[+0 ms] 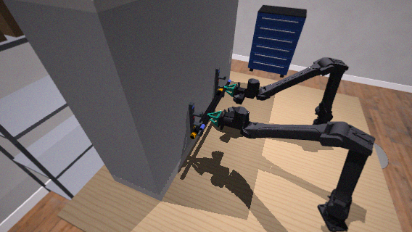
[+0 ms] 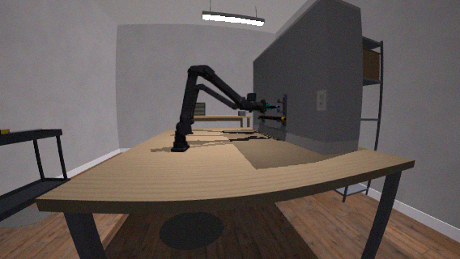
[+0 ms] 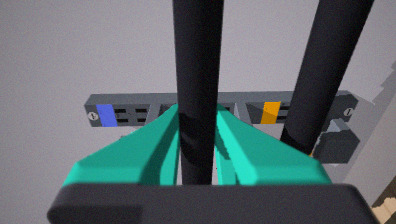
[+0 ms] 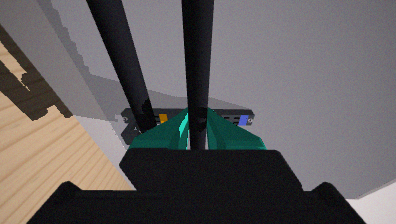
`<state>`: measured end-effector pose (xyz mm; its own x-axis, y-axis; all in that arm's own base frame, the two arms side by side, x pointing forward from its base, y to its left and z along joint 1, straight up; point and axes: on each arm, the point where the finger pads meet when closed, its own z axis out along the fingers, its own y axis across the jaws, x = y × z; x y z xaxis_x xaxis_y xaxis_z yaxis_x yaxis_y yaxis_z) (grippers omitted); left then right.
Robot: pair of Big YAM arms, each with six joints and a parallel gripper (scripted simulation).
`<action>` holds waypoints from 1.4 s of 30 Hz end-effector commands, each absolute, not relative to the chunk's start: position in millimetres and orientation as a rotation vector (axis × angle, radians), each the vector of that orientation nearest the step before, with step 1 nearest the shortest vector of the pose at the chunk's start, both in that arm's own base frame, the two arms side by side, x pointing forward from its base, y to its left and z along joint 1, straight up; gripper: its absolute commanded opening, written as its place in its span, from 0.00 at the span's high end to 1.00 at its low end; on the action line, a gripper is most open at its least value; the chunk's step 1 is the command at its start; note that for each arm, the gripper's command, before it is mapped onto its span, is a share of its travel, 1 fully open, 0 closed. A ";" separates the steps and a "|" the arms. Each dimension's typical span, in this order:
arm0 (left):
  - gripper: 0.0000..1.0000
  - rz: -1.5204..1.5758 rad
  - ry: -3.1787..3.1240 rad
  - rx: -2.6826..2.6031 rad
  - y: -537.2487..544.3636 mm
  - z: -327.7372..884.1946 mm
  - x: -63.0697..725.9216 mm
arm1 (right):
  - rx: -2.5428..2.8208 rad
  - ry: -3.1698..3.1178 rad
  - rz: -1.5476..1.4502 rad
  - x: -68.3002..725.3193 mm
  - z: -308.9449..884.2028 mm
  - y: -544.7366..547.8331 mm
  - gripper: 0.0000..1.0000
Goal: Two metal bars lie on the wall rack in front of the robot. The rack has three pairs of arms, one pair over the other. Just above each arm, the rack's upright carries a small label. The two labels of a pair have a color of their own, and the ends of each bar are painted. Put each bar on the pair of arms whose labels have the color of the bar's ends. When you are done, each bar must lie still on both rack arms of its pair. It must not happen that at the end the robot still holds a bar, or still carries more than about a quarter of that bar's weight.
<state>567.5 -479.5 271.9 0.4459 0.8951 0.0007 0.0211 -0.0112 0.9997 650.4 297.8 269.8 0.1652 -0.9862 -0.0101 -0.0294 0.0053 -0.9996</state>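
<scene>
A black bar (image 1: 207, 117) (image 3: 197, 60) (image 4: 198, 60) with blue ends hangs in front of the rack. My left gripper (image 1: 211, 117) (image 3: 197, 113) is shut on it near one end; my right gripper (image 1: 226, 88) (image 2: 271, 106) (image 4: 197, 112) is shut on it near the other. A second bar (image 3: 327, 65) (image 4: 120, 60), with orange ends, lies lower, close to the wall, apparently on the lowest arms. The rack uprights (image 1: 191, 116) (image 3: 142, 98) (image 4: 187, 111) carry blue labels at the top and orange ones low. The fingers and held bar hide the middle labels in both wrist views.
The grey wall block (image 1: 134, 90) (image 2: 308, 73) stands right behind the rack. The table top (image 1: 301, 119) (image 2: 194, 174) lies below the bars. Lower rack arms (image 3: 340, 145) stick out beside the orange-ended bar.
</scene>
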 end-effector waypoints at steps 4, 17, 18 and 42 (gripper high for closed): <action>1.00 0.855 0.857 1.307 -478.2 313.7 566.2 | -1.224 1.087 -1.081 656.2 303.9 289.9 1.00; 1.00 0.855 0.857 1.307 -479.1 313.4 565.4 | -1.224 1.087 -1.081 655.8 307.4 286.0 1.00; 1.00 0.855 0.857 1.307 -479.1 313.4 565.4 | -1.224 1.087 -1.081 655.8 307.7 285.7 1.00; 1.00 0.855 0.857 1.307 -464.6 318.3 536.8 | -1.224 1.087 -1.081 624.3 314.4 280.4 1.00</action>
<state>542.8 -475.9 247.3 0.4523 0.8919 0.0022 0.0515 -0.0286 0.9983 628.9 286.3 247.4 0.1693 -0.9855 0.0050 -0.0727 -0.0176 -0.9972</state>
